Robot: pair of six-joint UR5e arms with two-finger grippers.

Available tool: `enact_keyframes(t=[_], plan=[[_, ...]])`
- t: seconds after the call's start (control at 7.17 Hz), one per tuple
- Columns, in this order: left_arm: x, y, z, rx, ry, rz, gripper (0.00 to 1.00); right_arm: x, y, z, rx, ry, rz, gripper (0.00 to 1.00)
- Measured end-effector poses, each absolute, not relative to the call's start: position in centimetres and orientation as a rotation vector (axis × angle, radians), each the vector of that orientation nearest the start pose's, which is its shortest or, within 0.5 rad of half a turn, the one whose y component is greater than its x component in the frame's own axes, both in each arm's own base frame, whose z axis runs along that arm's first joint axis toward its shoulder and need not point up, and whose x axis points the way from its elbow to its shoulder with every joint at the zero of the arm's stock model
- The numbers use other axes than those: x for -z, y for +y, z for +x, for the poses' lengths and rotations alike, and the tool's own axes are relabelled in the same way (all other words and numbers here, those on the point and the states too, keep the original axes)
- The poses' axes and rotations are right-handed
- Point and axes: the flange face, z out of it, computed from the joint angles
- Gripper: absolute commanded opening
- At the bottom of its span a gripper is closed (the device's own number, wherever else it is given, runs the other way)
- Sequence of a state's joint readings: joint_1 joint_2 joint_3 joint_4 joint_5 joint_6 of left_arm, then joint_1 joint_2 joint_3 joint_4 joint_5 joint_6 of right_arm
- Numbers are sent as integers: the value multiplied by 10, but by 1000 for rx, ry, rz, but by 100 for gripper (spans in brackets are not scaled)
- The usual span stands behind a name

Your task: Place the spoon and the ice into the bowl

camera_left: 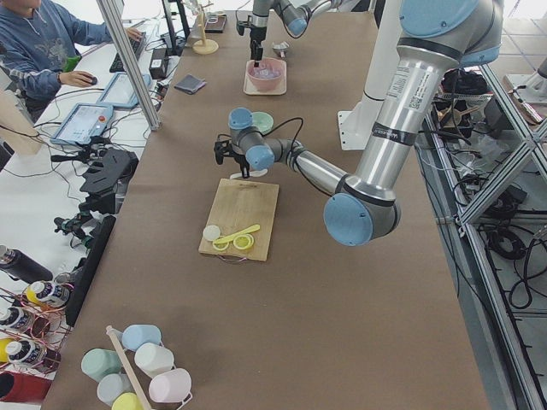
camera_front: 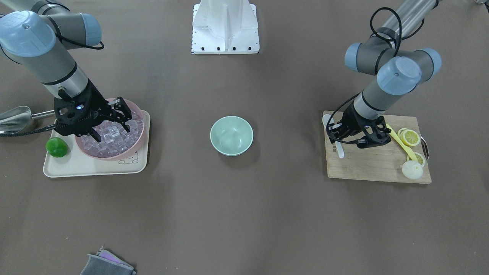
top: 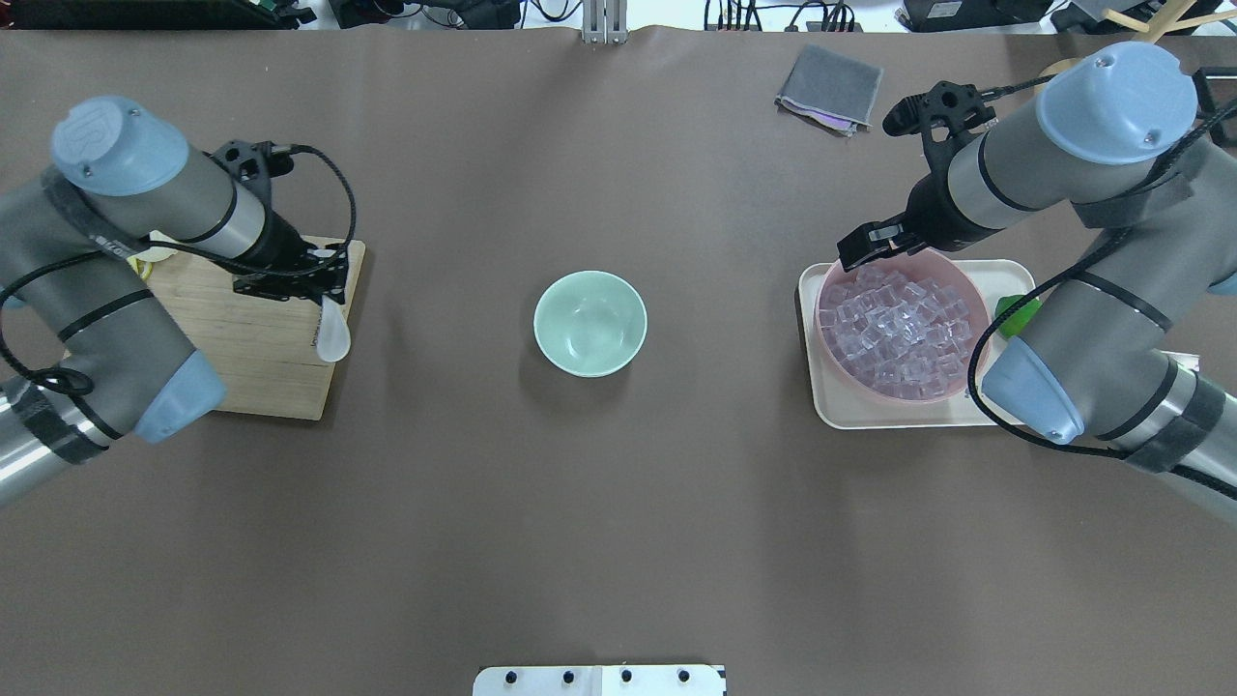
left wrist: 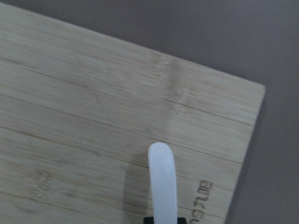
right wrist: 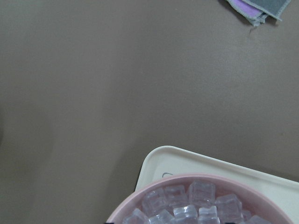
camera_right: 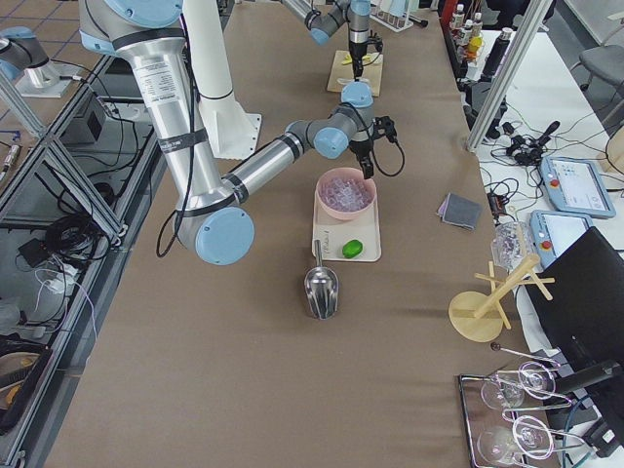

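The mint-green bowl (camera_front: 231, 135) stands empty at the table's middle, also in the overhead view (top: 589, 322). The ice (camera_front: 112, 139) is a heap of clear cubes in a pink bowl (camera_front: 140, 136) on a cream tray (camera_front: 95, 166). My right gripper (camera_front: 114, 130) hangs open just over the ice at the pink bowl's far rim (top: 870, 249). My left gripper (camera_front: 336, 135) is shut on the white spoon (camera_front: 327, 120) over the near end of the bamboo cutting board (camera_front: 374, 164). The spoon's rounded bowl pokes out below the fingers (top: 333, 338); its handle shows in the left wrist view (left wrist: 162, 182).
A steel scoop (camera_front: 15, 118) lies by the tray and a green fruit (camera_front: 57, 147) on it. A yellow spoon (camera_front: 399, 143), lemon slices (camera_front: 410, 137) and a white bulb (camera_front: 412, 170) sit on the board. A grey cloth (top: 831, 87) lies at the far edge.
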State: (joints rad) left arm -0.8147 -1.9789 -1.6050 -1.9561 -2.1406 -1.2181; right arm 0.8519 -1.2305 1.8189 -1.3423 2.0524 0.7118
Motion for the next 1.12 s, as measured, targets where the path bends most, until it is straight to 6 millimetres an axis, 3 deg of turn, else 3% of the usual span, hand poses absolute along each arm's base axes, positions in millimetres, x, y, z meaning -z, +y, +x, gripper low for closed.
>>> enact_keyframes(t=[0.28,0.56,0.84,1.12], plan=[[-277,-531,432,221,1066,-13,0,-341,-509,-341,211,-846,302,79],[-217,-527,470,239,1121,-35,0,-367,-500,-335,210,-823,271,79],[-181,-529,510,252,1127,-7,0,-387,-492,-329,208,-811,238,77],[-169,-531,539,258,1127,30,0,-396,-486,-328,210,-808,217,75]])
